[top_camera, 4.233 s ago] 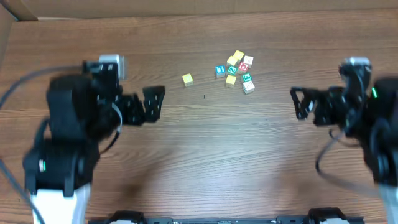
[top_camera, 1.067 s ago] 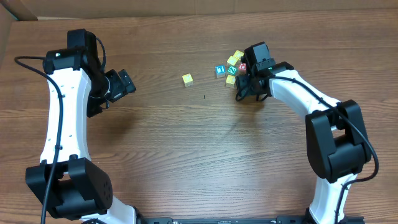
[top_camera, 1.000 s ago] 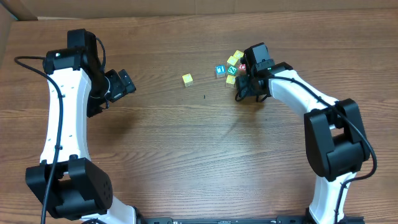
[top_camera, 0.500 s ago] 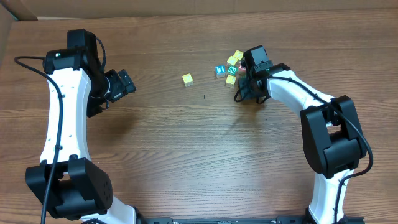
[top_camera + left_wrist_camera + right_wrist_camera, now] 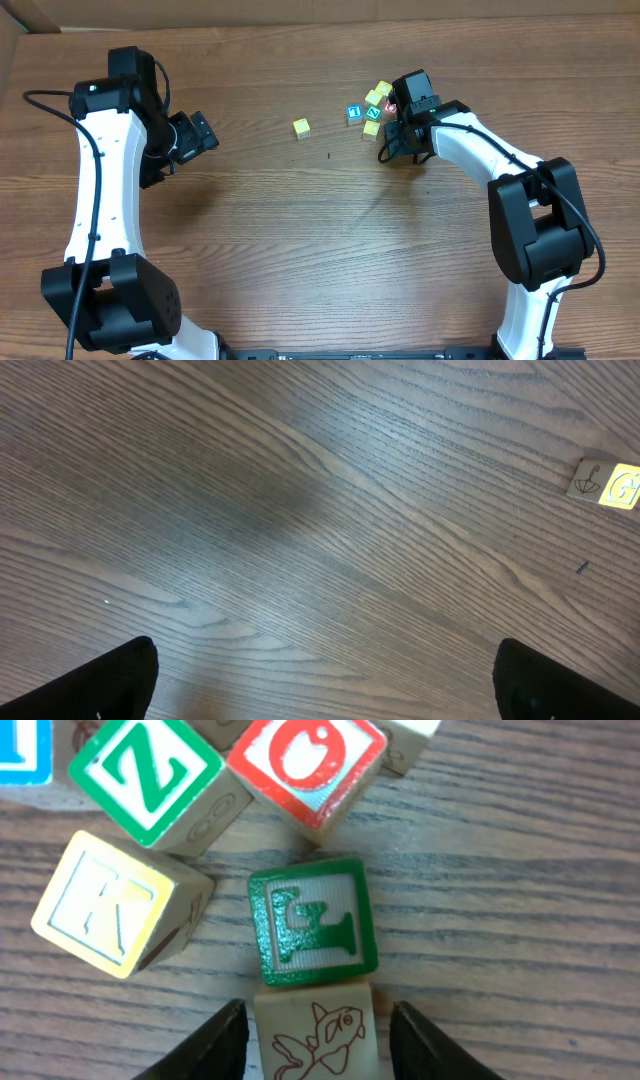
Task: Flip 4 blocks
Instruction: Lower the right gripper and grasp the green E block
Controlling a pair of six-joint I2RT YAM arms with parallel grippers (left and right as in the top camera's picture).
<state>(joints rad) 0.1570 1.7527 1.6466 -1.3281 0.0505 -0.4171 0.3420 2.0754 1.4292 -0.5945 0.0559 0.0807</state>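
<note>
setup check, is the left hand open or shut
open: the left hand has its fingers at opposite edges of its wrist view, bare table between them

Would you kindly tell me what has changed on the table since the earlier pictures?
The right gripper travelled left and now straddles the cream fish block, grip unclear. The left gripper drew back leftward, open and empty. The lone yellow block and blue block stayed put.
</note>
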